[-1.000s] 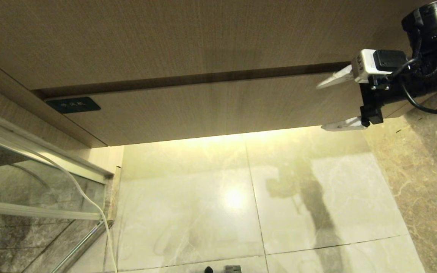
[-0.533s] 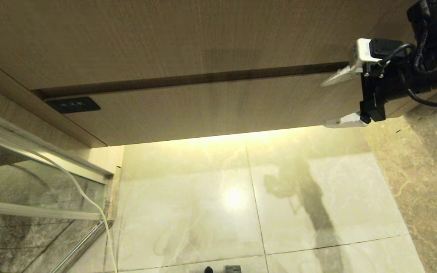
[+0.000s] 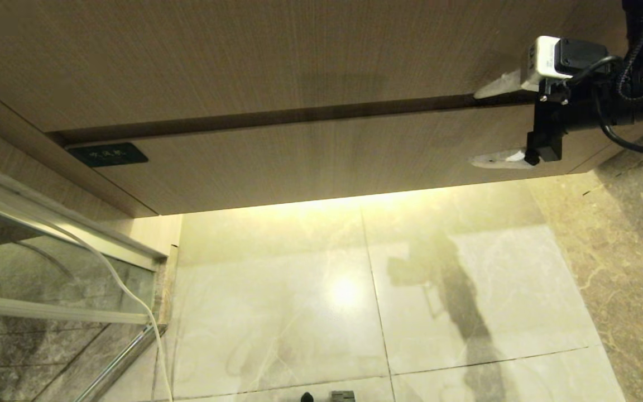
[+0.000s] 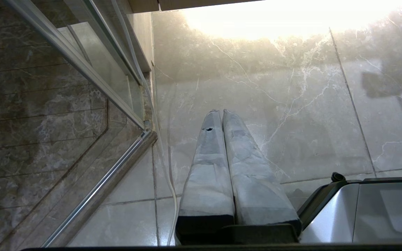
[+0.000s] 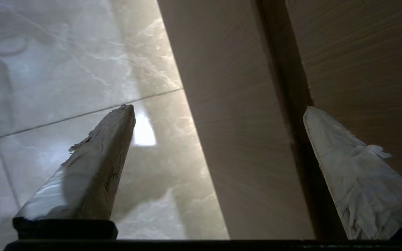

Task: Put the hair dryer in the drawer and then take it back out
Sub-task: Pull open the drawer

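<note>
The drawer [image 3: 321, 156] shows only its low wood-grain front, pushed in, with a small dark label [image 3: 108, 154] at its left corner. The hair dryer is out of view. My right gripper [image 3: 474, 128] is open at the drawer front's right end, nothing between its fingers. One taped finger lies over the dark gap along the front's top edge and the other near its lower edge. In the right wrist view the right gripper [image 5: 219, 108] straddles that front [image 5: 236, 139]. My left gripper [image 4: 221, 111] is shut and empty, hanging over the floor.
A taller wood-grain panel [image 3: 243, 56] rises above the drawer. A glass shower door with a metal frame [image 3: 48, 262] stands at the left, a white cord [image 3: 132, 296] running down beside it. Pale marble floor tiles [image 3: 299, 290] spread below. The robot's base [image 4: 361, 209] is beside the left gripper.
My right gripper has risen along the drawer front's right end; its upper finger now reaches the dark gap above the front. It has stayed open. The drawer has not moved.
</note>
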